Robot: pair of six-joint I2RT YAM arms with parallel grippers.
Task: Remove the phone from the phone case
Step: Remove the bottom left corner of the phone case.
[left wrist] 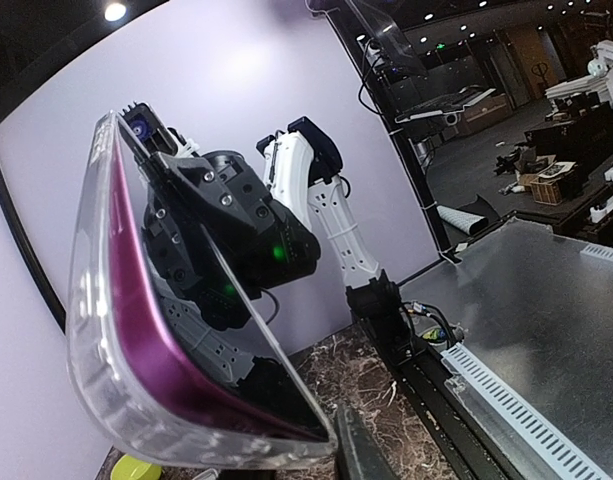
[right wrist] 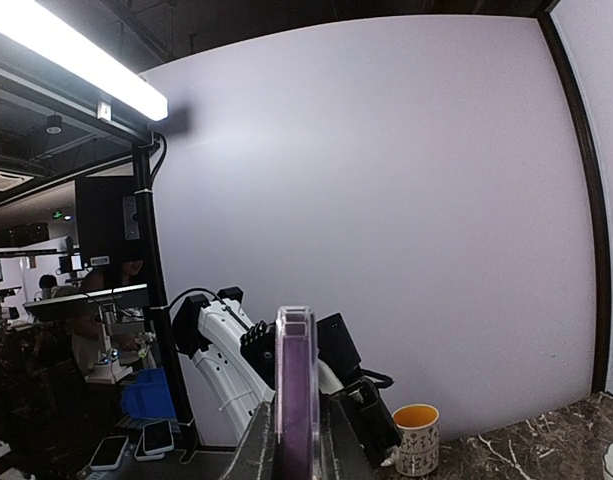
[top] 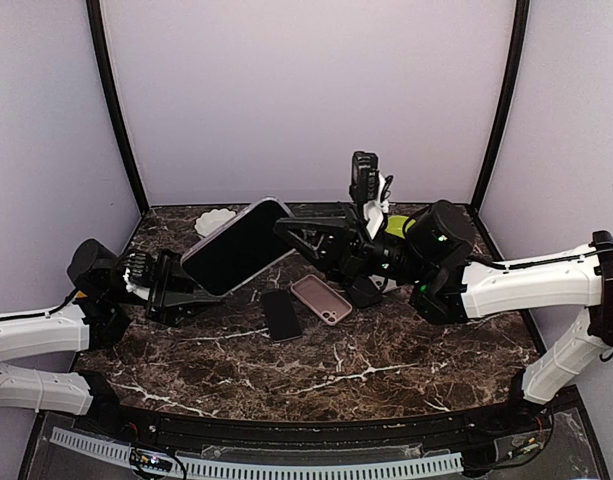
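Glossy dark phone [top: 236, 245] in clear rounded case [left wrist: 96, 330], right gripper [top: 284, 226] clamped on one end, left gripper closing on the opposite end

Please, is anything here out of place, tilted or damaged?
Nothing looks damaged or spilled. The one unusual thing is the phone, in its clear case, held tilted in the air by the right hand, with the left hand closing on it. A black phone and a pink case lie loose on the table below.
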